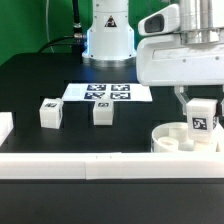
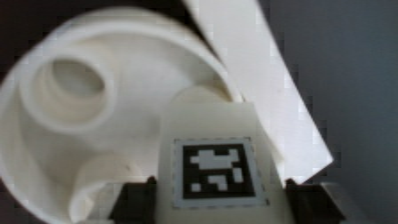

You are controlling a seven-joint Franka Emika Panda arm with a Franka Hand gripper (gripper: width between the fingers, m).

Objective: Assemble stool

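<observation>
The round white seat [image 1: 183, 142] lies on the table at the exterior view's right, against the white border rail. My gripper [image 1: 201, 118] is shut on a white blocky leg [image 1: 202, 118] with a black-and-white tag and holds it upright just above the seat. In the wrist view the held leg [image 2: 217, 150] sits between my two dark fingers [image 2: 135, 198], with the seat [image 2: 80, 95] and one of its round holes right beneath it. Two more tagged legs stand loose on the table, one [image 1: 49, 113] at the exterior view's left and one [image 1: 101, 113] near the middle.
The marker board [image 1: 108, 92] lies flat behind the two loose legs. A long white border rail [image 1: 90, 166] runs along the front of the table, and it shows beside the seat in the wrist view [image 2: 267, 70]. A short white rail end [image 1: 4, 127] stands at the far left.
</observation>
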